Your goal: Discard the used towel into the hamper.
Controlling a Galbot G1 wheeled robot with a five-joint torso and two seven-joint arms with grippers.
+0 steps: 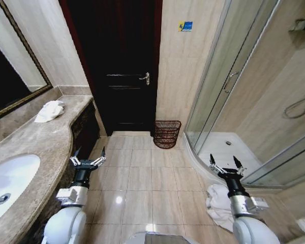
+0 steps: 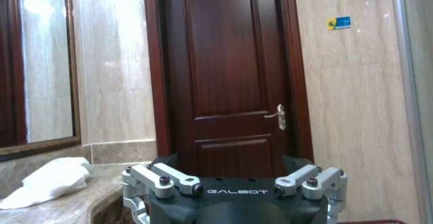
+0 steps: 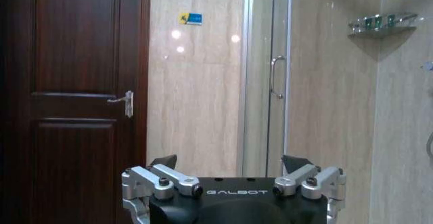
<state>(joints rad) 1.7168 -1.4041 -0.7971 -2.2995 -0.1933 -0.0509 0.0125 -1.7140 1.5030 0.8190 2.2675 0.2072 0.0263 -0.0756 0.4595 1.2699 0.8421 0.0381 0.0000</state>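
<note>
Left tool (image 1: 88,157) and right tool (image 1: 225,163): both released, empty, held well above the tiled floor. Crumpled white towel (image 1: 50,110) lies on the brown marble table (image 1: 35,145) below the mirror. Red-brown openwork wire hamper (image 1: 167,134) stands on the floor beside the dark wooden door (image 1: 117,61).

My head camera looks down from high over the beige tiled floor (image 1: 142,178) toward the dark wooden panelled door (image 1: 117,66). Both wrist cameras sit just behind their hands, level and facing that same door (image 2: 230,82), each catching the small blue-and-yellow wall sticker (image 3: 190,18) beside it.
</note>
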